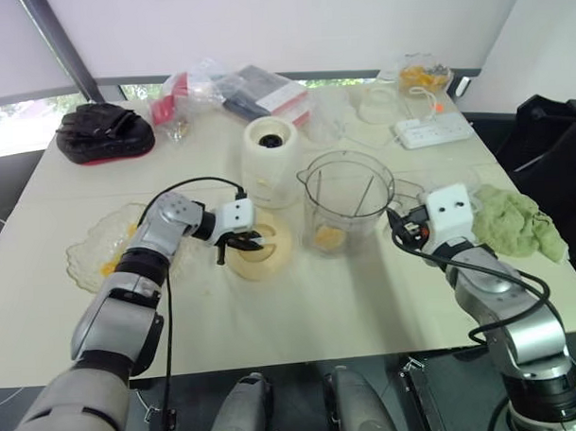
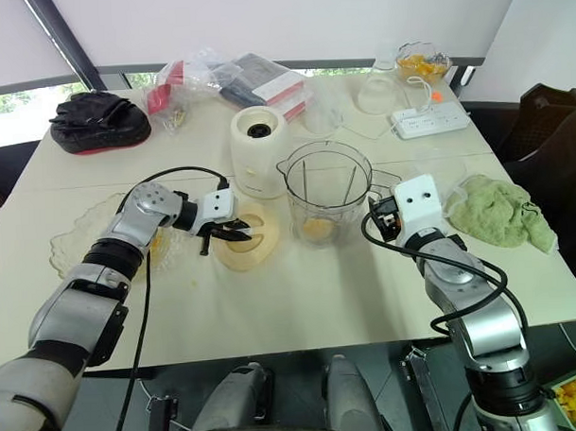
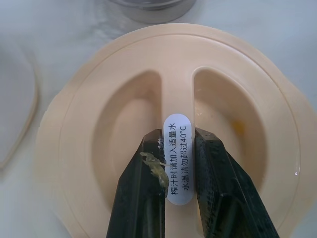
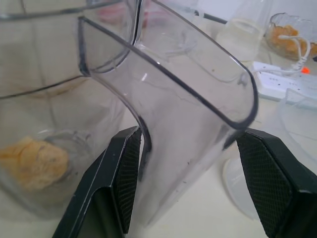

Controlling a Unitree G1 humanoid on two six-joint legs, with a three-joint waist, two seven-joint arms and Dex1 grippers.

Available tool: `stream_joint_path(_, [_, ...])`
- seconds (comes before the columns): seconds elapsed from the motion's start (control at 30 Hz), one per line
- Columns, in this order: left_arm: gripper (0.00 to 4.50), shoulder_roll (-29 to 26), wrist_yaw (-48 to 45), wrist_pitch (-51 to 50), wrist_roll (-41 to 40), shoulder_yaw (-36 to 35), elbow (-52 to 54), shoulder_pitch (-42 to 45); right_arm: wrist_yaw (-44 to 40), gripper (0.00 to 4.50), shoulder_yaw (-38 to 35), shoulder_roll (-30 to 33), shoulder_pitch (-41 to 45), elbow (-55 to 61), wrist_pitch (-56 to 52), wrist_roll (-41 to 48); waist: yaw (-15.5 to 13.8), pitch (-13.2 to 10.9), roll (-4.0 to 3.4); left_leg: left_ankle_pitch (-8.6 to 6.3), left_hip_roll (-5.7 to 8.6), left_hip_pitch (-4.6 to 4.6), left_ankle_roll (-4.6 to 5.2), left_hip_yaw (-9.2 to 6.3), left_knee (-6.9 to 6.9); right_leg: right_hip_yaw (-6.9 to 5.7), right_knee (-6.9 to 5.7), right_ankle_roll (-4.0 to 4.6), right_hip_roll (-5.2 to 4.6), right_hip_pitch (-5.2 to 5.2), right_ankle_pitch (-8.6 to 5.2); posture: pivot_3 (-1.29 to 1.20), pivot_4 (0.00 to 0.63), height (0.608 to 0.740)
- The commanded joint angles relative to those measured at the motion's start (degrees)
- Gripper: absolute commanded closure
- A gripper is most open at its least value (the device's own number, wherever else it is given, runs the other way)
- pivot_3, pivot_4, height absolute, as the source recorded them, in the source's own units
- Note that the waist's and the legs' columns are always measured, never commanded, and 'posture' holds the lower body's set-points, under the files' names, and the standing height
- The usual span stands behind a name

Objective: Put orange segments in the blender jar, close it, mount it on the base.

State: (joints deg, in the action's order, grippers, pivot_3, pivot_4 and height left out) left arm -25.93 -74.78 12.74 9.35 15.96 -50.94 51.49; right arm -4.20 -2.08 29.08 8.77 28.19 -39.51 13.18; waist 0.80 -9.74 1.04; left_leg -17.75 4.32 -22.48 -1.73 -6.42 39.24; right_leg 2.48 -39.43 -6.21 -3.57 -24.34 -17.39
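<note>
The left arm (image 1: 129, 278) reaches forward over the desk (image 1: 319, 299), elbow bent, with the forearm swung inward toward the middle and a white wrist block at its end. The left gripper (image 1: 243, 242) tips downward, and its two black fingers (image 3: 143, 188) are clamped on the raised ridge of the lid (image 3: 177, 94), one on each side. The right arm (image 1: 504, 307) comes in from the right side, forearm angled inward. The right gripper (image 4: 192, 136) has its fingers (image 4: 121, 168) partly open on either side of the jar handle (image 4: 188, 99), not yet closed on it.

Silver arms (image 1: 117, 321), white wrists (image 1: 451, 210), black cables (image 1: 167, 324)
</note>
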Motion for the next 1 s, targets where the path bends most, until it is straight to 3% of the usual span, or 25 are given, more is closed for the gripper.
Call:
stream_joint_path(0.03, [4.16,-1.02,-0.03,-0.61,-1.66,-1.24,2.83,-0.01,0.86,1.43,-1.06,-2.60,2.20,-0.74,1.55,-1.56,0.09,0.00,0.00,0.00,0.00,0.00,0.00,0.00,0.00,0.00,0.00,0.00,0.00,0.00,0.00,0.00,0.150,0.740])
stream_joint_path(0.47, [4.16,-6.23,-0.65,-4.88,-4.76,-3.91,9.78,-1.58,1.65,1.43,-3.16,-12.68,6.52,-3.14,-1.24,-0.50,0.39,0.01,-0.04,0.02,-0.02,0.00,-0.04,0.00,-0.05,0.04,-0.04,0.01,0.00,-0.09,0.00,0.00,0.150,0.740])
stream_joint_path(0.57, [4.21,-7.59,-0.34,-5.50,-5.19,-4.14,11.26,-1.70,1.33,2.30,-3.15,-13.01,6.41,-3.73,-0.78,-1.06,0.35,0.01,-0.04,0.02,-0.01,0.00,-0.04,0.00,-0.05,0.04,-0.03,0.01,0.00,-0.09,0.00,0.00,0.150,0.740])
stream_joint_path(0.63, [4.21,-8.58,-0.26,-6.44,-5.90,-4.77,12.40,-1.14,1.13,3.31,-2.97,-13.33,6.35,-4.51,-0.27,-1.30,0.37,0.02,-0.04,0.02,-0.01,0.00,-0.04,0.00,-0.05,0.04,-0.03,0.01,0.00,-0.09,0.00,0.00,0.150,0.740])
stream_joint_path(0.67, [4.21,-8.98,-0.41,-7.02,-6.29,-5.17,12.97,-0.82,1.01,3.46,-2.89,-13.52,6.34,-4.85,-0.07,-1.38,0.40,0.02,-0.04,0.02,-0.01,0.00,-0.04,0.01,-0.05,0.04,-0.03,0.01,0.00,-0.09,0.00,0.00,0.150,0.740])
stream_joint_path(0.87, [4.21,-12.00,-4.29,-13.20,-10.94,-8.32,15.47,3.37,0.96,3.43,-1.26,-14.84,6.26,-5.90,0.99,-2.69,0.52,0.03,-0.06,0.02,-0.02,0.00,-0.04,0.00,-0.05,0.04,-0.04,0.00,0.01,-0.10,0.00,0.00,0.150,0.740])
stream_joint_path(1.0, [4.21,-15.57,-12.20,-17.47,-13.05,-8.96,10.98,16.57,0.29,3.43,-0.10,-15.48,6.37,-7.07,2.97,-3.57,0.85,0.00,0.01,0.04,-0.02,-0.05,-0.06,-0.03,-0.02,0.01,-0.11,0.01,0.06,-0.14,0.00,0.00,0.150,0.740])
